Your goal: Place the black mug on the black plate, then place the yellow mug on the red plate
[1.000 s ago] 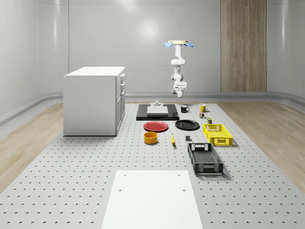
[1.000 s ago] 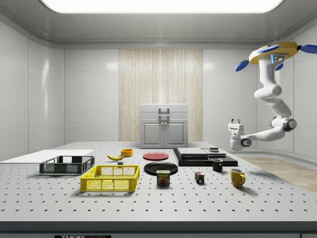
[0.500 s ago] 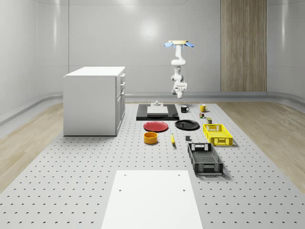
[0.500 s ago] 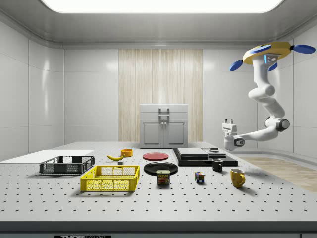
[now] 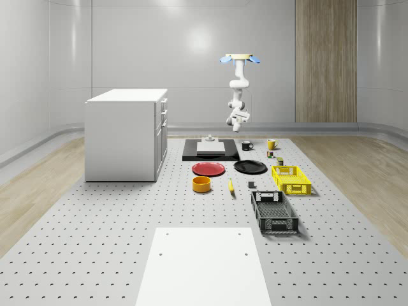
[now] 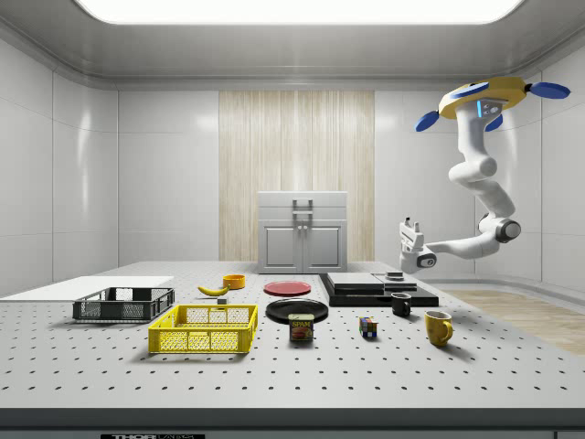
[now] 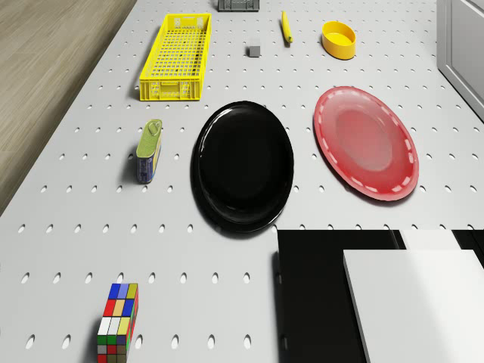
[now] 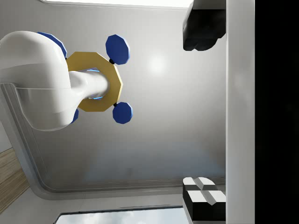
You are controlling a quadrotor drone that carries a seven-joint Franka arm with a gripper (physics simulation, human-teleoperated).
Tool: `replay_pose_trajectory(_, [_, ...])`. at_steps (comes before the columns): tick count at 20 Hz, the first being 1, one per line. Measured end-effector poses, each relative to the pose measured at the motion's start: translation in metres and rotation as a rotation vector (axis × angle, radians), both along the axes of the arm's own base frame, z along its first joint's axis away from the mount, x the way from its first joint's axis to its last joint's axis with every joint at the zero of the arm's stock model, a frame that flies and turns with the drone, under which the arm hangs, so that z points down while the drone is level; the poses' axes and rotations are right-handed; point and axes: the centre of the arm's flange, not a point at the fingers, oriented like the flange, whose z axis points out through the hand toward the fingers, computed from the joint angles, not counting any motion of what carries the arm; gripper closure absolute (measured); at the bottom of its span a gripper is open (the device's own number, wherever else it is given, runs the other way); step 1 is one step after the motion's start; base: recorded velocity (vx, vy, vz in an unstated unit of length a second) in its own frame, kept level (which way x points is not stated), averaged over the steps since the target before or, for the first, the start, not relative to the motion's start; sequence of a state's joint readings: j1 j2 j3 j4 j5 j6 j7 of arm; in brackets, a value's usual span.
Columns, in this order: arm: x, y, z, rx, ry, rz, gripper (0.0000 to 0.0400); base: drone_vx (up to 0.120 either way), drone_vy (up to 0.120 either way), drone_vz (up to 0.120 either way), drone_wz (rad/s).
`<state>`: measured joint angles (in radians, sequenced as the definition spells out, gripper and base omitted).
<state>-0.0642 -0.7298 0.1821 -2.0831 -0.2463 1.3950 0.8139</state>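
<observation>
- Black mug (image 6: 401, 305) sits on the table (image 6: 384, 375) just beside the dark slab (image 6: 377, 290), nothing gripping it; I see it well apart from the black plate (image 7: 243, 165).
- Yellow mug (image 6: 438, 327) stands on the table nearer the side view's right, far from the red plate (image 7: 367, 141).
- My drone (image 6: 483, 96) hovers high over the table's far end, arm bent down and forward.
- My gripper (image 6: 409, 225) hangs in the air above the slab, fingers pointing up, holding nothing; I cannot tell how far they are spread.
- A can (image 7: 149, 151) and a coloured cube (image 7: 117, 332) lie near the black plate.
</observation>
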Motion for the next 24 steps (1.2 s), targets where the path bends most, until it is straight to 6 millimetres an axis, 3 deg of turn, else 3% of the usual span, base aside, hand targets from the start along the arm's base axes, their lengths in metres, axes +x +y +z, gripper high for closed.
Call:
replay_pose_trajectory(5, [0.000, 0.036, -0.025, -0.445, -0.002, -0.014, 0.0000, 0.120, 0.000, -0.120, 0.000])
replay_pose_trajectory(10, [0.003, 0.064, -0.095, -1.217, -0.002, -0.041, 0.0000, 0.000, 0.000, -0.120, 0.000])
replay_pose_trajectory(13, [0.004, 0.051, -0.142, -1.721, -0.001, -0.059, 0.0000, 0.107, 0.000, -0.120, 0.000])
replay_pose_trajectory(16, [0.005, 0.025, -0.172, -2.120, 0.001, -0.073, 0.0000, 0.120, 0.000, -0.120, 0.000])
replay_pose_trajectory(20, [0.006, -0.004, -0.188, -2.450, 0.003, -0.081, 0.0000, 0.010, 0.000, -0.120, 0.000])
replay_pose_trajectory(24, [0.006, -0.020, -0.192, -2.618, 0.003, -0.081, 0.0000, 0.000, -0.070, -0.120, 0.000])
